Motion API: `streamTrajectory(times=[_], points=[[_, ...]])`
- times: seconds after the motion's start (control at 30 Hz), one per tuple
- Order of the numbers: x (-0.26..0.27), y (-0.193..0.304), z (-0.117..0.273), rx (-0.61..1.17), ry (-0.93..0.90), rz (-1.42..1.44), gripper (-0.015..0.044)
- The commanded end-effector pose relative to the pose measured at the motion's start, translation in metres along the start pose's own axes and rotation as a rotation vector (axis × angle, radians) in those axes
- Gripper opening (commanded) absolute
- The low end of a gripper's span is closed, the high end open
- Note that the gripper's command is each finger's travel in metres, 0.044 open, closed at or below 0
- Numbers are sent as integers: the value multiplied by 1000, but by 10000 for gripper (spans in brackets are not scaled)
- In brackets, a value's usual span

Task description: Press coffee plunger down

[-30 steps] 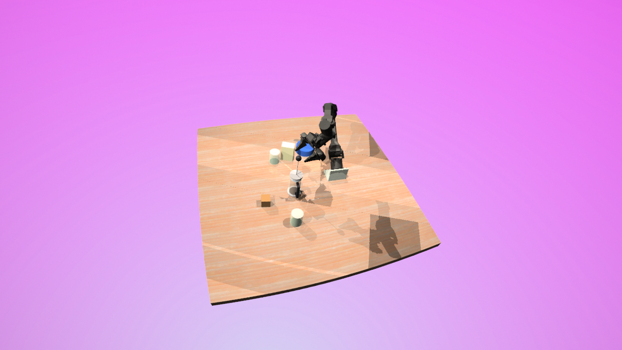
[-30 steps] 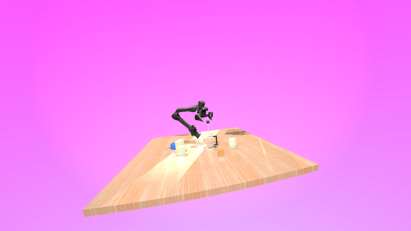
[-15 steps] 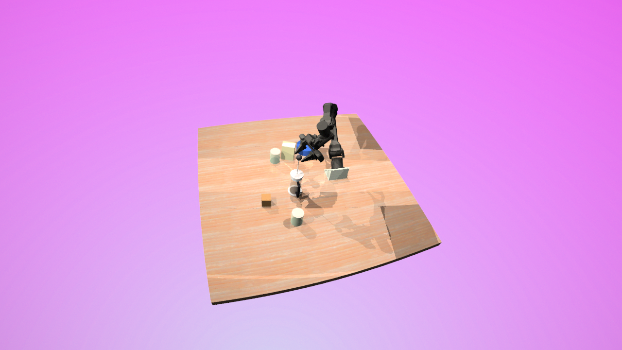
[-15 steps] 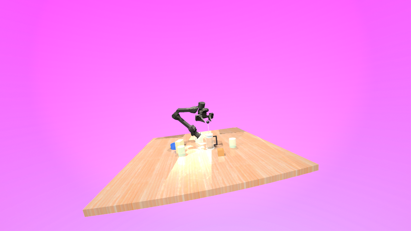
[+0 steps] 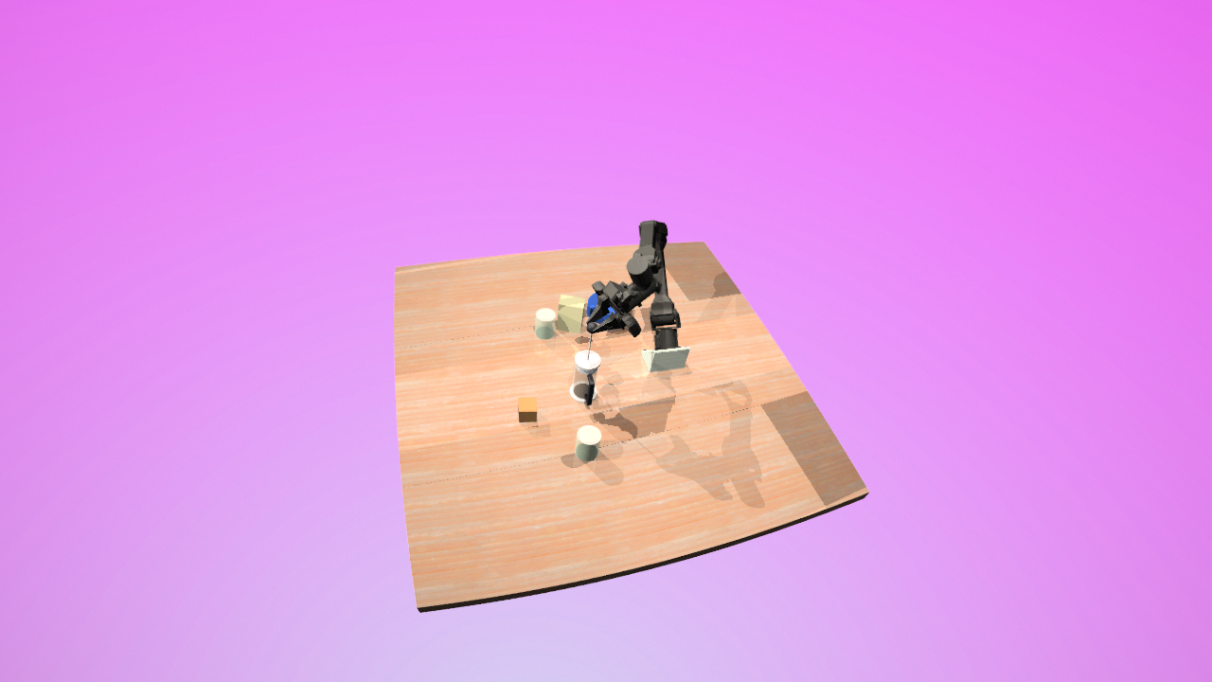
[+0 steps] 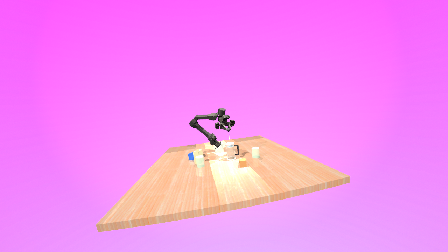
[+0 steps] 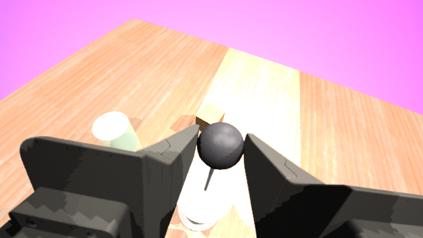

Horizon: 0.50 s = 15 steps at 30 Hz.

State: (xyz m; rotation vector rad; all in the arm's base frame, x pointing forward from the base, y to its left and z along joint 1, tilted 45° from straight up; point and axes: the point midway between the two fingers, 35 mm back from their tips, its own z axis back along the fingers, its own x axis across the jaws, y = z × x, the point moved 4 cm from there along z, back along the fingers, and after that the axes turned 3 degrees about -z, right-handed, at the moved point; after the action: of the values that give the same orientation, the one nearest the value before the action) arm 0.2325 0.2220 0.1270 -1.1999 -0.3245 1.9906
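The coffee press [image 5: 586, 379] [image 6: 231, 152] [image 7: 198, 211] stands upright on the table, with a clear body, white lid and black handle [image 5: 589, 391] [image 6: 238, 149]. Its thin plunger rod [image 5: 589, 344] [image 6: 229, 137] [image 7: 208, 180] stands far up out of the lid, topped by a round black knob [image 7: 221, 149]. My gripper [image 5: 592, 326] [image 6: 228, 128] [image 7: 221, 135] is shut on the knob, with one finger against each side, high above the lid. In the wrist view the fingers hide the press handle.
An orange cube [image 5: 526, 411] [image 6: 242, 163] [image 7: 209, 113] and a pale cup [image 5: 588, 443] [image 6: 255, 152] [image 7: 122, 137] stand near the press. Another pale cup [image 5: 544, 324] [image 6: 200, 161], a yellowish block [image 5: 570, 314] and a blue round thing [image 6: 191, 155] stand together. A pale panel [image 5: 668, 359] is by the arm's base.
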Motion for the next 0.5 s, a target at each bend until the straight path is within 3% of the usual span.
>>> streamTrajectory(times=[0.0, 0.47], points=[[0, 2, -1, 1, 0, 3, 121], [1, 19, -15, 3, -1, 2, 121]])
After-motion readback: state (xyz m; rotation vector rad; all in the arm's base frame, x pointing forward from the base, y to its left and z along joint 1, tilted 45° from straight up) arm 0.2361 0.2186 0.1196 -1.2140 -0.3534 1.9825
